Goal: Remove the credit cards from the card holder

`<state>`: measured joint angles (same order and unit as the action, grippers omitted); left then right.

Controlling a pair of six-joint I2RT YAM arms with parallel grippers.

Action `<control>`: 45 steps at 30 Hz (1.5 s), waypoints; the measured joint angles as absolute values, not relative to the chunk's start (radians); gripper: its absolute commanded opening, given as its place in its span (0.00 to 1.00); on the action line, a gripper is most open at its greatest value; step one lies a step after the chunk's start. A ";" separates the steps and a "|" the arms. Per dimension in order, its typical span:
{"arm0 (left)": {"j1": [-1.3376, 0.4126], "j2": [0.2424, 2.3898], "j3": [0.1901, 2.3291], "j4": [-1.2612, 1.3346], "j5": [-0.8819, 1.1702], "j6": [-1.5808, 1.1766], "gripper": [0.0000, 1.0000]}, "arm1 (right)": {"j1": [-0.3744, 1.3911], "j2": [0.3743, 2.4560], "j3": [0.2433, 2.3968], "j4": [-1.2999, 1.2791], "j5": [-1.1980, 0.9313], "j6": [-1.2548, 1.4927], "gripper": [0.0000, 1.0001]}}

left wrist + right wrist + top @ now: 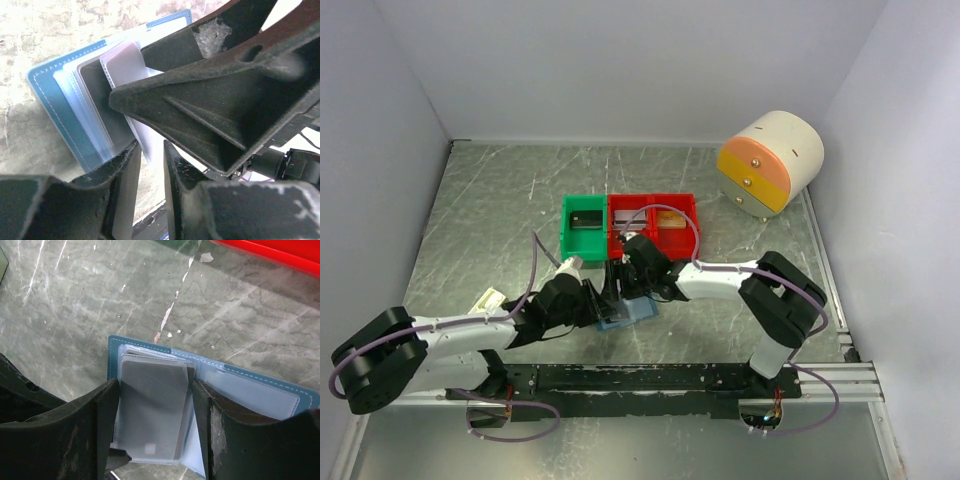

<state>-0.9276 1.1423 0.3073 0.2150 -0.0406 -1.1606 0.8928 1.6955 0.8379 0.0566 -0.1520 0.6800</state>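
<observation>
The slate-blue card holder (628, 316) lies open on the table between my two grippers. In the right wrist view its blue cover (114, 347) holds clear sleeves with a dark grey credit card (150, 410) on top. My right gripper (155, 390) is closed on that sleeve stack, one finger on each side. In the left wrist view the card holder (47, 100) shows the grey card (102, 107) and a pale card or sleeve (125, 65) fanned out. My left gripper (150, 155) has a narrow gap, and the pale sleeve's corner reaches its tips. The right gripper's finger (215, 100) overlaps the sleeves.
A green bin (585, 226) and a red bin (655, 222) stand just behind the card holder; the red bin's edge shows in the right wrist view (280, 252). A cream-and-orange drawer unit (770, 160) sits at the back right. White walls enclose the table.
</observation>
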 measured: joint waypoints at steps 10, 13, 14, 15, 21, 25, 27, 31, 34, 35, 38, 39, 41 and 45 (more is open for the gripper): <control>-0.928 1.216 0.352 0.196 -0.033 -1.177 0.07 | 0.876 1.663 0.806 0.062 -0.165 0.680 0.66; -0.929 1.223 0.389 0.165 -0.033 -1.176 0.07 | 0.875 1.641 0.794 0.057 -0.163 0.683 0.74; -0.929 1.223 0.395 0.150 -0.034 -1.175 0.07 | 0.875 1.633 0.793 0.054 -0.162 0.686 0.76; -0.929 1.223 0.401 0.135 -0.035 -1.174 0.07 | 0.875 1.619 0.791 0.046 -0.160 0.686 0.77; -0.929 1.214 0.459 0.000 -0.053 -1.129 0.07 | 0.870 1.490 0.773 -0.011 -0.096 0.697 0.79; -0.929 1.222 0.540 -0.126 -0.085 -1.065 0.10 | 0.848 1.419 0.752 -0.044 -0.036 0.710 0.79; -0.929 1.247 0.604 -0.204 -0.109 -1.024 0.13 | 0.831 1.393 0.738 -0.062 -0.010 0.720 0.79; -0.929 1.320 0.715 -0.315 -0.137 -0.960 0.24 | 0.800 1.353 0.704 -0.088 0.029 0.741 0.80; -0.930 1.373 0.772 -0.356 -0.139 -0.934 0.35 | 0.785 1.324 0.683 -0.098 0.049 0.756 0.80; -0.932 1.390 0.785 -0.363 -0.139 -0.929 0.39 | 0.781 1.317 0.679 -0.101 0.054 0.760 0.80; -0.941 1.431 0.807 -0.376 -0.138 -0.920 0.49 | 0.768 1.288 0.668 -0.107 0.068 0.770 0.80; -0.947 1.446 0.815 -0.378 -0.138 -0.919 0.51 | 0.764 1.278 0.664 -0.110 0.072 0.772 0.80; -0.960 1.472 0.834 -0.382 -0.137 -0.916 0.52 | 0.757 1.263 0.659 -0.113 0.078 0.777 0.81; -0.990 1.522 0.880 -0.382 -0.135 -0.914 0.54 | 0.744 1.243 0.649 -0.120 0.083 0.781 0.81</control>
